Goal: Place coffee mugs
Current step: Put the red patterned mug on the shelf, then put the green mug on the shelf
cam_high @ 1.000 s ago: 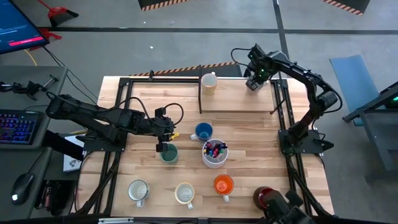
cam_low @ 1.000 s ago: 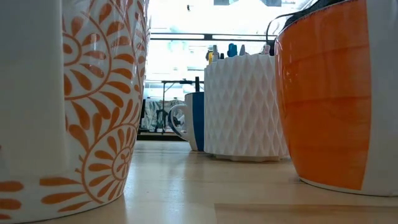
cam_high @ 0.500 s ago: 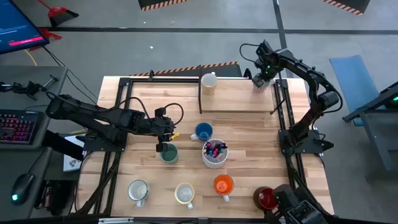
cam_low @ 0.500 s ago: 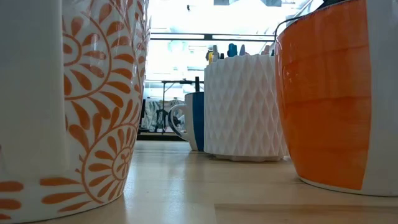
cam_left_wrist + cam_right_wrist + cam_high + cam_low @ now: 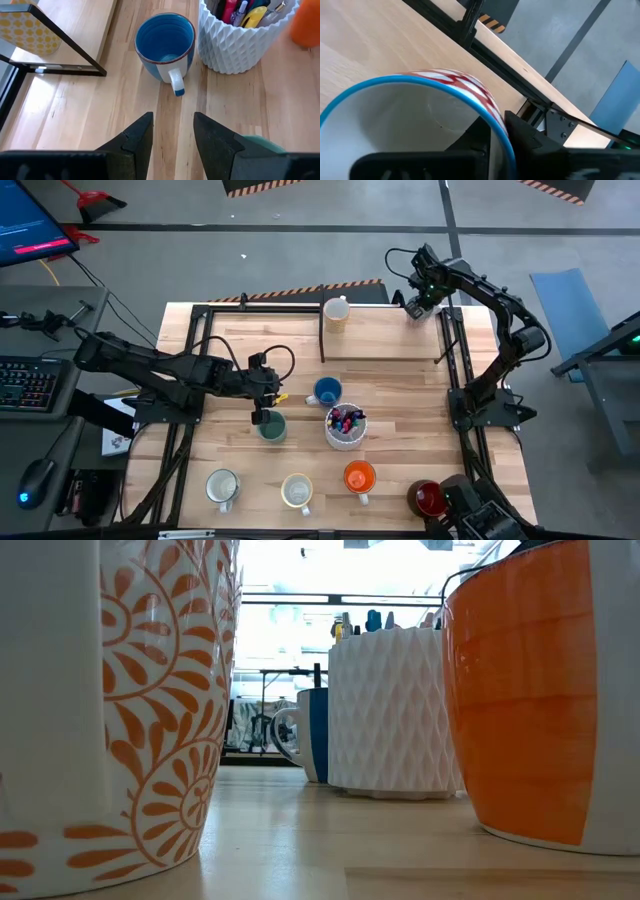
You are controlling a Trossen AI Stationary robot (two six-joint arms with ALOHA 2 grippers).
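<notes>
My right gripper (image 5: pixel 414 307) is at the far right corner of the tabletop (image 5: pixel 390 395), and its fingers (image 5: pixel 522 137) are pinched on the rim of a white mug with a blue lip and red pattern (image 5: pixel 427 115), one finger inside and one outside the wall. The mug sits directly under this gripper on the raised wooden shelf (image 5: pixel 385 335). Along the same shelf, well off to my gripper's side, stands the pale yellow dotted mug (image 5: pixel 337 312).

My left gripper (image 5: pixel 172 137) hovers over the middle of the tabletop with its fingers standing apart and nothing between them. Just ahead of it is the blue mug (image 5: pixel 166 44), upright, handle pointing back toward the gripper. Beside that mug, ahead and to one side, is the white ribbed cup of pens (image 5: pixel 240 35). The teal green mug (image 5: pixel 271 426) lies right below this gripper.

Nearer the front edge, well apart from both grippers, stand a grey-white mug (image 5: pixel 222 486), a cream mug (image 5: pixel 297 491), the orange mug (image 5: pixel 359 477) and the dark red mug (image 5: pixel 424 499).
</notes>
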